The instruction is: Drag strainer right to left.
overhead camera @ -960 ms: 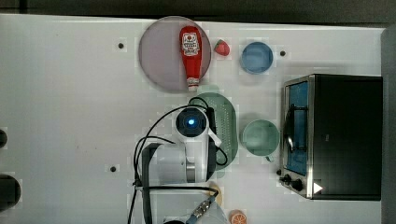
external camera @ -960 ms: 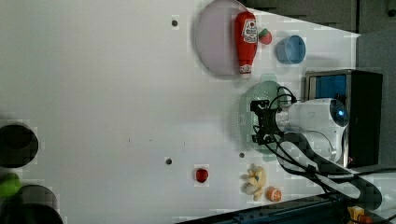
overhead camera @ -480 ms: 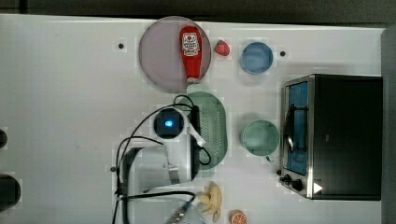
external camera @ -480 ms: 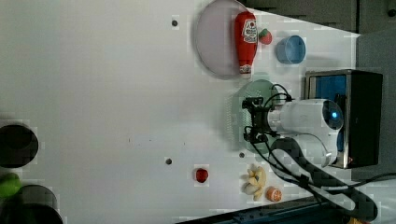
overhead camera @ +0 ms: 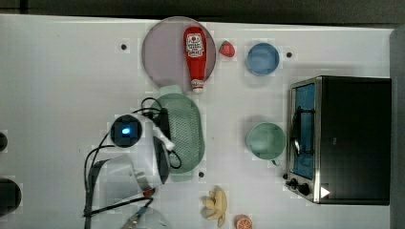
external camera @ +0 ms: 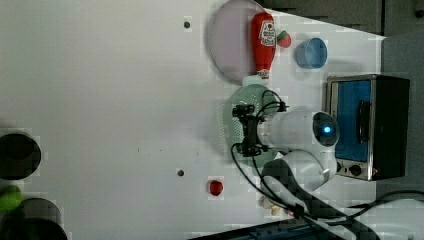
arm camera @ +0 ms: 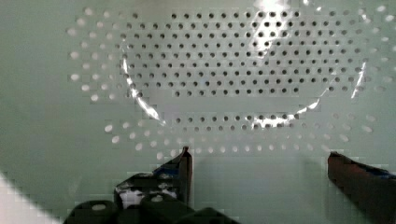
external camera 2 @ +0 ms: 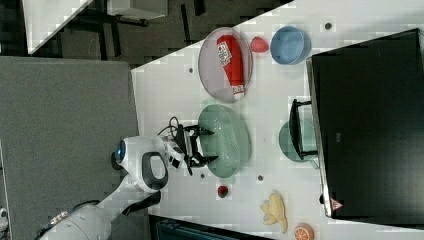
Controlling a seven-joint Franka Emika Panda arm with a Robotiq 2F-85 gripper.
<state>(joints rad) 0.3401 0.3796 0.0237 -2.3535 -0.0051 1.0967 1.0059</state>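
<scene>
Strainer (overhead camera: 187,136) is sliding toward the top view's left, now below the plate (overhead camera: 165,52) and well clear of the cup (overhead camera: 265,140); gripper (arm camera: 259,179), fingers spread wide inside the bowl, is pushing, gripping nothing. Drag is progressing.

You're at a lab bench dressed as a toy kitchen: a white table (overhead camera: 57,95) with bolt holes, a robot arm (overhead camera: 138,157) trailing cables, a toaster oven (overhead camera: 341,138) at 3 o'clock in the top view, and a ketchup bottle (overhead camera: 195,57) on a plate (overhead camera: 165,52) at 12.
</scene>
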